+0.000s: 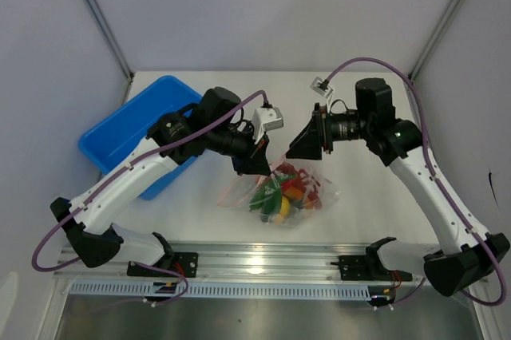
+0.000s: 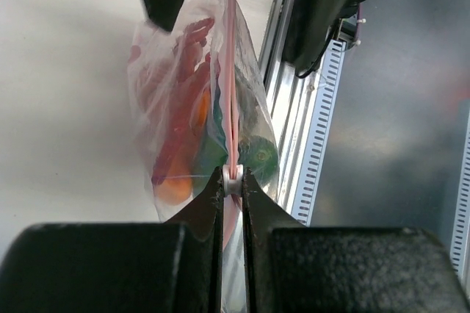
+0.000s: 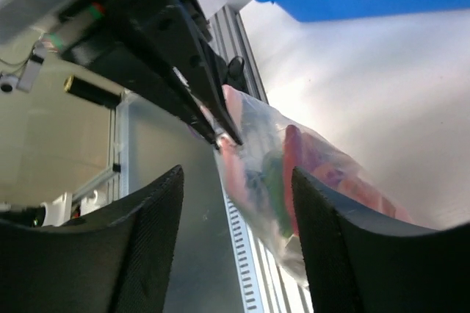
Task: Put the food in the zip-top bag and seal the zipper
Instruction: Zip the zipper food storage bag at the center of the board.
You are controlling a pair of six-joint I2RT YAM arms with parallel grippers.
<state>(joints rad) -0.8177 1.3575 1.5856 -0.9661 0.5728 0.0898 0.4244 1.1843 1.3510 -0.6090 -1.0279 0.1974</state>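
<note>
Pinches the near end of the zipper [image 2: 230,70] hard between the shut fingers of the left gripper [image 2: 232,178], apparently to lift the mouth edge and draw the pink strip straight for sealing. Holds the right gripper [image 3: 236,173] wide open and empty, facing the zip-top bag [image 1: 311,196] from the other side, seemingly ready to close on the strip. Leaves the food [image 1: 279,190] already inside the bag, which hangs above the table [image 1: 375,196] between the arms, near the blue bin [image 1: 128,132].
</note>
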